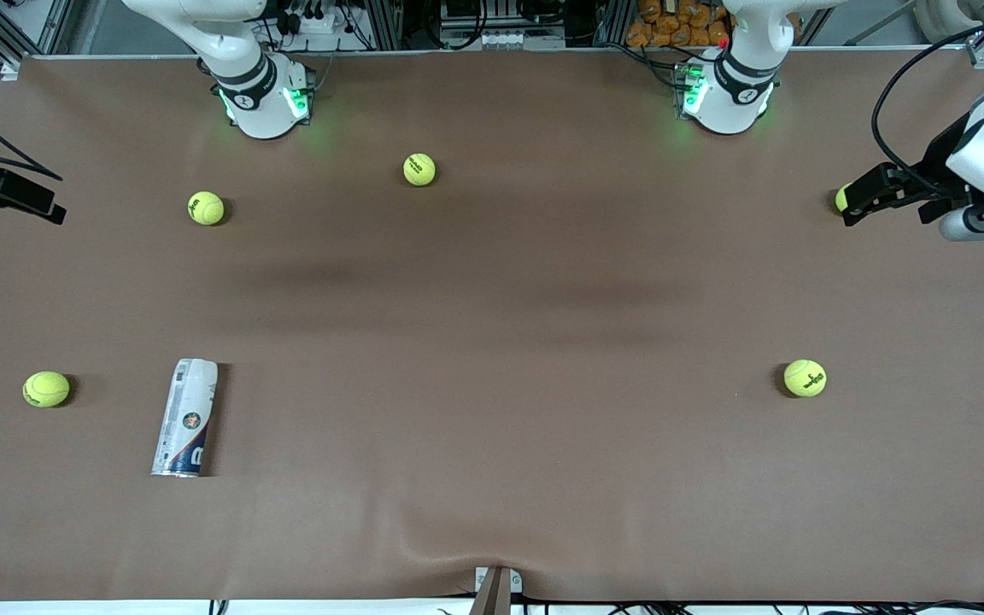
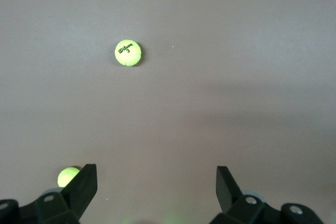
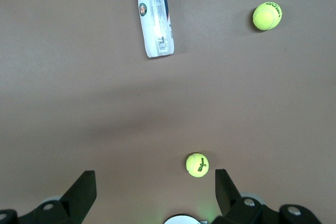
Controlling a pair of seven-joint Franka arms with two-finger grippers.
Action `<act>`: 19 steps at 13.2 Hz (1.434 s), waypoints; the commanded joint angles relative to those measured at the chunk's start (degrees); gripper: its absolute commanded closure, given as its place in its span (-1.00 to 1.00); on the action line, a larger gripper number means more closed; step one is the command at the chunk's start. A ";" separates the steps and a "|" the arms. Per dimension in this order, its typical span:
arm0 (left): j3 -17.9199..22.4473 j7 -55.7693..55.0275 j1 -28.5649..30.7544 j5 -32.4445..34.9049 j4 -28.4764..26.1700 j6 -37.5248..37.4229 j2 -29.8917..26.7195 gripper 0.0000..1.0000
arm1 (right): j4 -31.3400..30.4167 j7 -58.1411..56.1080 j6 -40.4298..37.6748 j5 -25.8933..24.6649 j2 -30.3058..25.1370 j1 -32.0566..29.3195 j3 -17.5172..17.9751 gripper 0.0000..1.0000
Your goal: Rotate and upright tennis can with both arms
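I see the left gripper with its black fingers spread wide and nothing between them, held up over the left arm's end of the brown table. The right gripper is spread just as wide and also empty; of it the front view catches only dark parts at the frame's edge over the right arm's end. Both arms wait.

The tennis can lies on its side toward the right arm's end, near the camera, a slim cylinder with a white, blue and red label, its blue end pointing toward the camera. My right wrist view shows the can's label plainly, plus two fuzzy yellow-green balls, one beside the can and one close under the gripper. My left wrist view has no can, only a printed ball and another ball partly hidden by a finger. The front view alone shows the ball between the two bases.
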 commanded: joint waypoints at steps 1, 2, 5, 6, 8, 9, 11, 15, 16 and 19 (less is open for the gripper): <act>-0.29 0.89 0.48 -0.57 0.00 -0.48 0.13 -1.00 | 0.05 0.55 -0.42 -0.46 -0.44 -0.38 0.23 -1.00; -0.29 0.89 0.40 -0.57 0.00 -0.48 0.39 -1.00 | 0.05 0.55 -0.33 -0.37 -0.35 -0.38 0.23 -1.00; -0.29 0.89 0.31 -0.48 0.09 -0.31 0.66 -1.00 | -0.04 0.55 0.11 -0.37 -0.09 -0.20 0.24 -1.00; -0.29 0.89 0.22 -0.57 0.09 -0.31 0.66 -1.00 | -0.04 0.55 0.46 -0.37 0.00 -0.12 0.32 -1.00; -0.29 0.89 0.39 -0.57 0.00 -0.22 0.75 -1.00 | -0.21 0.55 1.77 -0.37 0.26 0.24 0.32 -1.00; -0.29 0.89 0.40 -0.48 0.00 -0.22 0.75 -1.00 | -0.30 0.55 2.56 -0.37 0.88 0.24 0.32 -1.00; -0.29 0.89 0.31 -0.48 0.26 -0.13 1.27 -1.00 | -0.65 0.55 4.23 -0.37 1.84 1.02 0.41 -1.00; -0.29 0.89 0.31 -0.48 0.17 0.48 2.24 -1.00 | -2.41 0.47 6.78 -0.11 3.51 2.08 0.41 -1.00; -0.29 0.89 0.22 -0.48 0.17 0.75 2.50 -1.00 | -2.41 0.47 7.66 -0.11 4.39 2.60 0.41 -1.00; -0.38 0.97 0.22 -0.30 0.09 1.19 3.30 -1.00 | -2.41 0.47 10.03 -0.11 8.16 2.96 0.41 -1.00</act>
